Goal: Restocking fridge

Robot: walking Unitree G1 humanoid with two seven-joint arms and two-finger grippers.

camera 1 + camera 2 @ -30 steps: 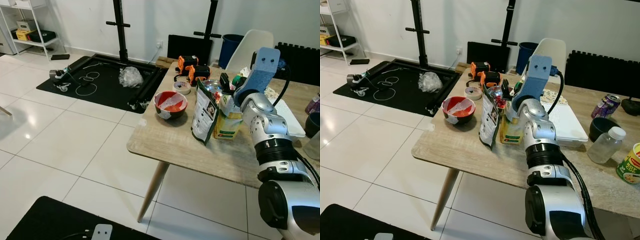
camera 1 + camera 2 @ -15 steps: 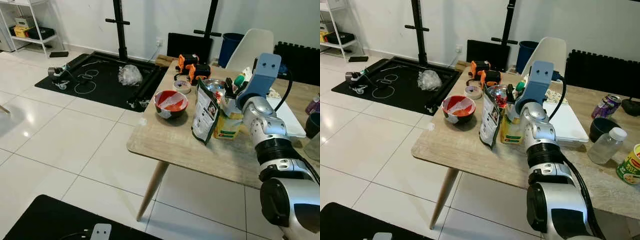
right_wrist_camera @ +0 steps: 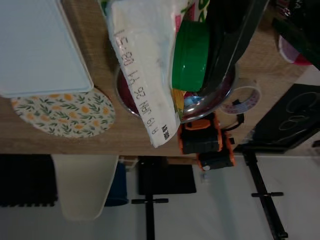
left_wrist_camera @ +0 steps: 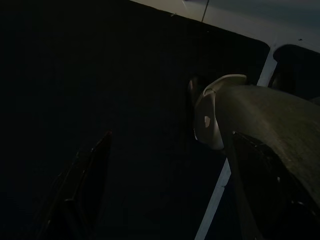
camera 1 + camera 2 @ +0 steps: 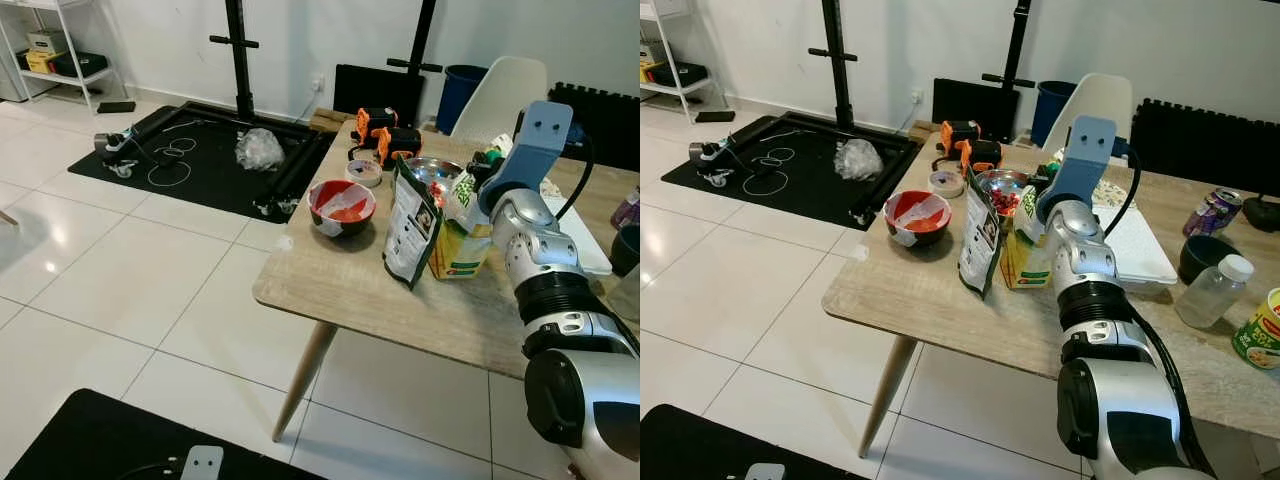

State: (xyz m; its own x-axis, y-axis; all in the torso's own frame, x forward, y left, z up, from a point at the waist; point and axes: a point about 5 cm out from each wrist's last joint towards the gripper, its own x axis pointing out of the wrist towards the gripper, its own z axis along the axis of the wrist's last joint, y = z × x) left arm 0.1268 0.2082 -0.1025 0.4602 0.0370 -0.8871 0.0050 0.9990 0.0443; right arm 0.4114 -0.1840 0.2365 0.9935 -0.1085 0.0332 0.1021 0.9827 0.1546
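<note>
One right gripper (image 3: 200, 55), fingers clamped at the green-capped top of a carton (image 5: 460, 235) standing on the wooden table (image 5: 350, 285). Just beside the carton: a dark standing pouch (image 5: 408, 225). Behind: a steel bowl (image 5: 1002, 184); farther left, a red bowl (image 5: 341, 206). Left gripper (image 4: 160, 190): dark, jaw state cannot be told.

I see a pale matt wood-grain worktop (image 5: 340, 285) over glossy white floor tiles (image 5: 120, 270). The juice carton (image 5: 462, 245) looks like coated paper with a green plastic cap (image 3: 190, 55); the pouch (image 5: 408, 225) is slick foil, and my right arm (image 5: 545, 270) is brushed silver metal.
</note>
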